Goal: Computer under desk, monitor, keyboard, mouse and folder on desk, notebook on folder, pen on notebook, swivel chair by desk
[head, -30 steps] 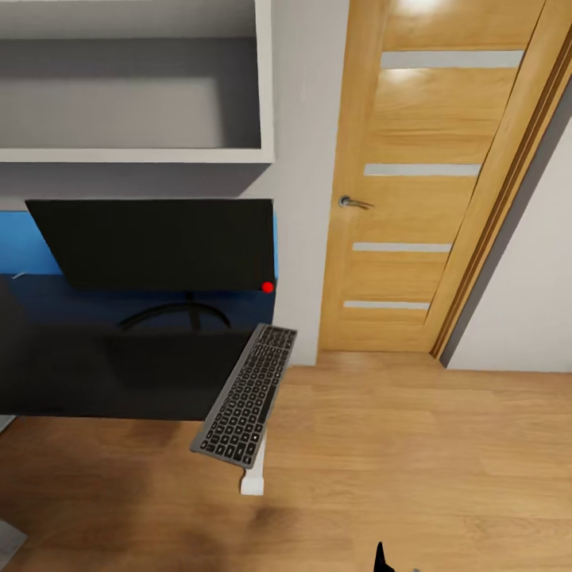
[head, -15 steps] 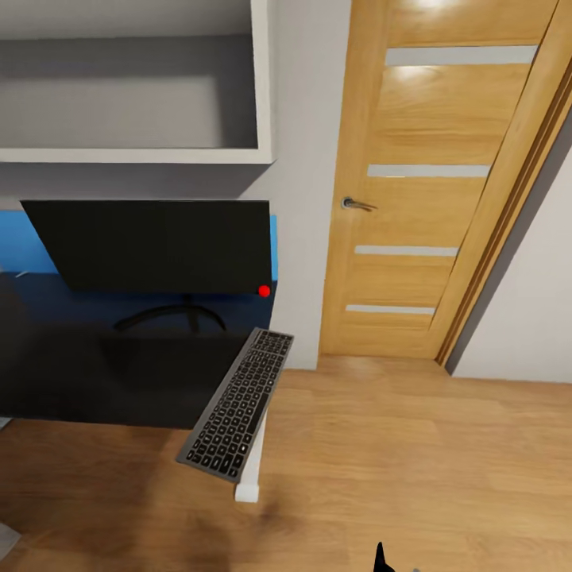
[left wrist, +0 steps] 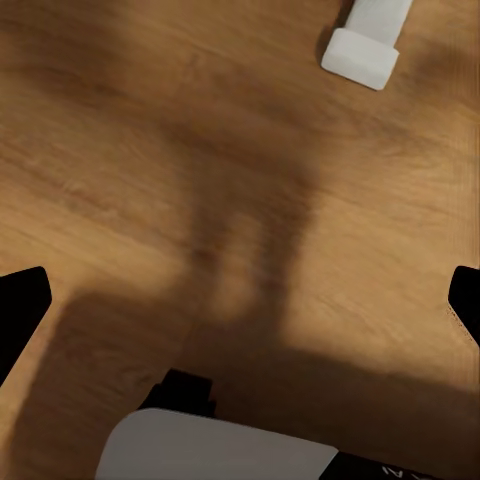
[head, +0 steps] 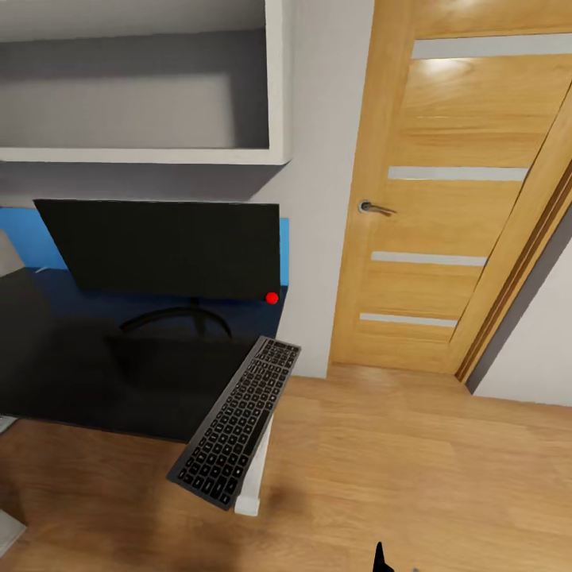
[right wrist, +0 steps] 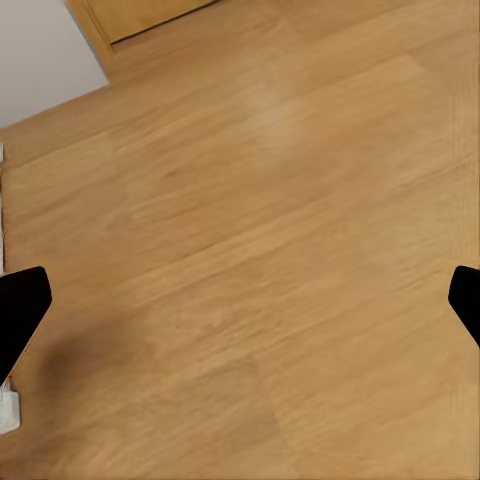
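— While the desk [head: 71, 373] held the monitor [head: 163, 246] at nine o'clock of the head view, what worried you most?

— The keyboard [head: 237, 421]. It lay at about six o'clock from the monitor's red light [head: 272, 298], slanted across the desk's end, with its near half hanging out past the edge above the white leg [head: 253, 473]. I judged it badly balanced; a nudge from an arm or the base could have tipped it onto the floor [head: 413, 477].

— Were the grippers near it?

— No. Both pointed down at bare floorboards. The left gripper [left wrist: 240, 305] had its fingers spread wide with nothing between them, and the foot of the white leg [left wrist: 362, 55] sat at one o'clock in that wrist picture. The right gripper [right wrist: 240, 305] was likewise spread and empty.

— And further right?

— A wooden door [head: 453, 214] at three o'clock, shut as far as I could tell. Turning the base there risked clipping the desk's end, and so the keyboard.

— The mouse, folder, chair?

— I couldn't place them from these views.
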